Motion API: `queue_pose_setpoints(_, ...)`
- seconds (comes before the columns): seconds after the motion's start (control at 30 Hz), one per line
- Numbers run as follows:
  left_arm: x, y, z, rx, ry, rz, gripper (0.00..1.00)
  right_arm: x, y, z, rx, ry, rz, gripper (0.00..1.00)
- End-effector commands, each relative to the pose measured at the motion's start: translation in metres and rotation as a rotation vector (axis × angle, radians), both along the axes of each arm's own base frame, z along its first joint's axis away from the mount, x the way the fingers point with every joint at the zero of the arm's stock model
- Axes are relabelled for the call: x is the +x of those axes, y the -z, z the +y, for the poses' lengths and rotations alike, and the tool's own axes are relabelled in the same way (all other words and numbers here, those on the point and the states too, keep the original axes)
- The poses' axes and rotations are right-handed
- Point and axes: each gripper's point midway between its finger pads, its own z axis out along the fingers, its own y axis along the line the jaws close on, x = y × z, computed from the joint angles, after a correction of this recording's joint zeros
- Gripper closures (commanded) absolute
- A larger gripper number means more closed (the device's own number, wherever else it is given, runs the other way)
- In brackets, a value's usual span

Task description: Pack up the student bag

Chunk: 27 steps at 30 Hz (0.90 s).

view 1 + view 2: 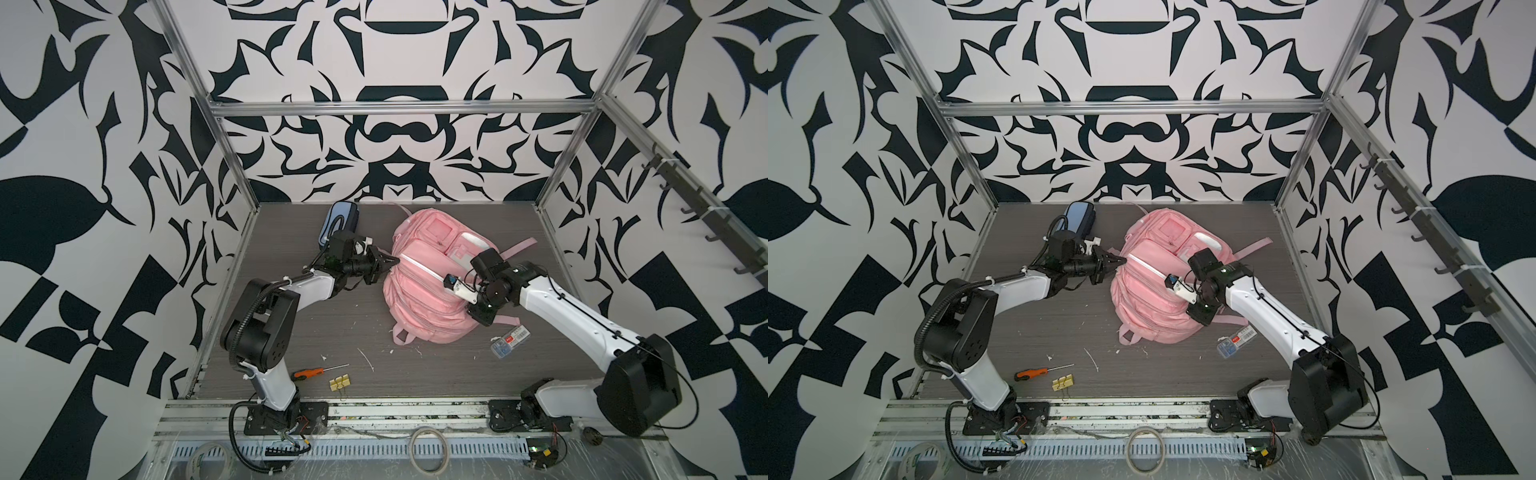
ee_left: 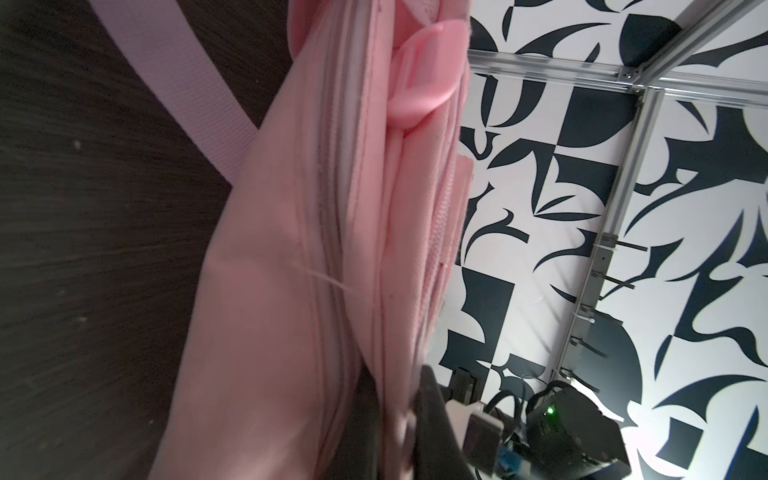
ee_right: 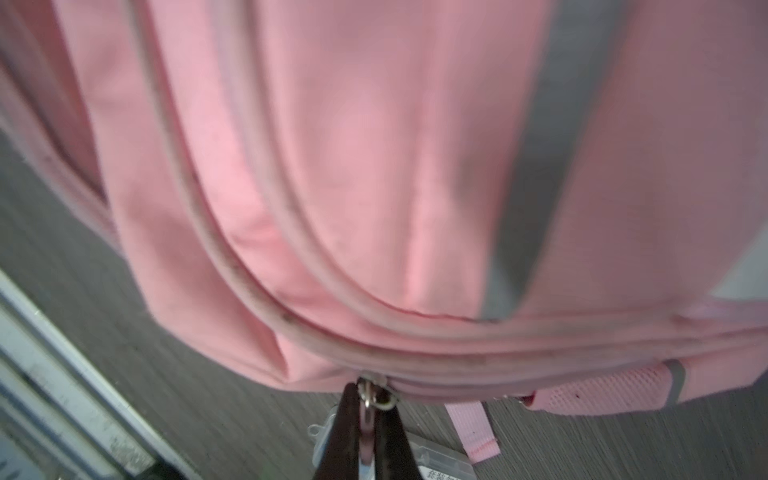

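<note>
item: large soft pink fabric student bag (image 1: 419, 299), mid-frame in both top views, long axis roughly top-to-bottom. left claw (image 1: 392, 262) pinches fabric at its left edge. right claw (image 3: 368, 399), nearer the zip, clamps the small metal zip pull (image 3: 374, 395) at its lower right.

Pink student bag (image 1: 419, 307) lying front-up, centre-right, zips seemingly closed.

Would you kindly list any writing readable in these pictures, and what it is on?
Clear plastic box: label print too small to read in both top views.
Same box in the right wrist view: characters cut off and blurred, unreadable.
No other writing shows.
</note>
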Motion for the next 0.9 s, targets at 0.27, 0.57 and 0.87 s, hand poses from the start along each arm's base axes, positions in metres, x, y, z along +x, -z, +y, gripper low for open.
queue_pose_setpoints(0.27, 0.016, -0.058, 0.000, -0.140, -0.094, -0.186, 1.00, -0.027, -0.039, 0.091, 0.262, -0.225, 0.087, 1.00)
queue_pose_setpoints(0.57, 0.006, -0.047, -0.001, -0.139, -0.103, -0.175, 1.00, 0.040, -0.087, 0.143, 0.554, 0.140, -0.138, 1.00)
queue_pose_setpoints(0.87, -0.011, -0.046, -0.024, -0.180, -0.049, -0.182, 1.00, 0.081, -0.086, 0.145, 0.526, 0.475, -0.192, 1.00)
